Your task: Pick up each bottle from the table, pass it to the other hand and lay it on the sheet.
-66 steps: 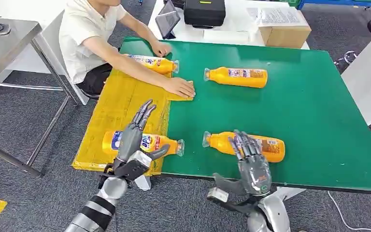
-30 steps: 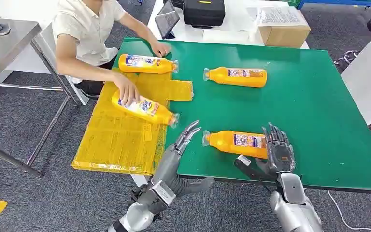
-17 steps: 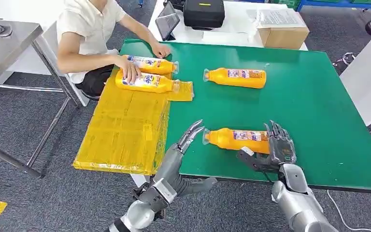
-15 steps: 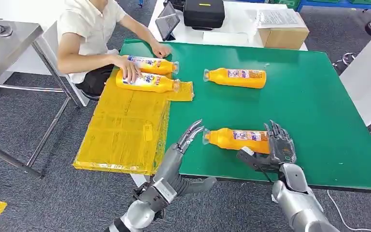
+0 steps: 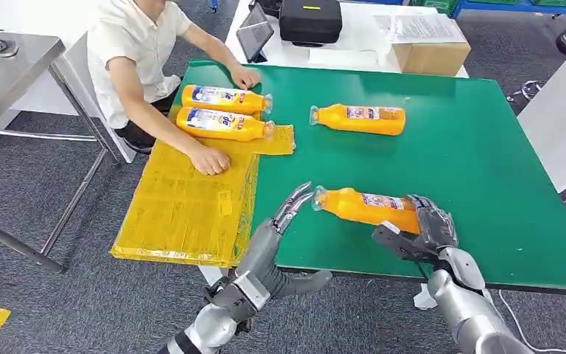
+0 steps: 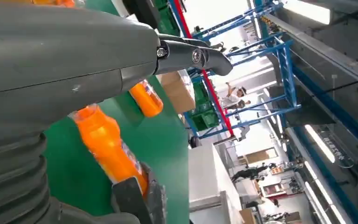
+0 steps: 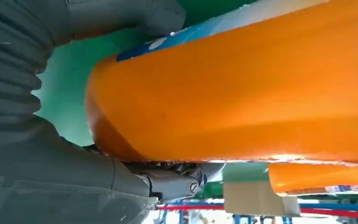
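The right hand [image 5: 429, 230] grips the base of an orange bottle [image 5: 365, 208], which is tilted with its cap end up off the green worktop [image 5: 472, 162]. The left hand [image 5: 284, 221] is spread and holds nothing, its fingertips just beside the cap. Left of them lies the yellow sheet [image 5: 184, 199]. A person's hand [image 5: 210, 160] rests on it. Two bottles [image 5: 225, 110] lie at its far end. Another bottle [image 5: 357, 119] lies on the worktop farther back.
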